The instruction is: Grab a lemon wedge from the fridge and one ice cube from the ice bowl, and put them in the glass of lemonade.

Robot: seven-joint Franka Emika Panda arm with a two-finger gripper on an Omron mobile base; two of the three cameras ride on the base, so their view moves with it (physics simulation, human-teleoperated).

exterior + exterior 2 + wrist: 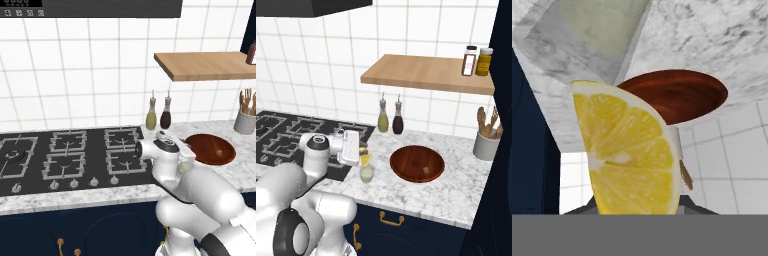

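My claw (363, 152) holds the lemon wedge (628, 150) just over the glass (366, 172), so next I let go.

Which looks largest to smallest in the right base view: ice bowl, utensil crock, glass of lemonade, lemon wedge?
1. ice bowl
2. utensil crock
3. glass of lemonade, though nearer the camera than the crock
4. lemon wedge, held by the gripper

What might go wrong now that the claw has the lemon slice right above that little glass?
The claw grips the lemon wedge just over the glass of lemonade. If let go off-centre, the wedge might catch the rim and land on the marble counter. Coming lower, the claw might tip the glass over.
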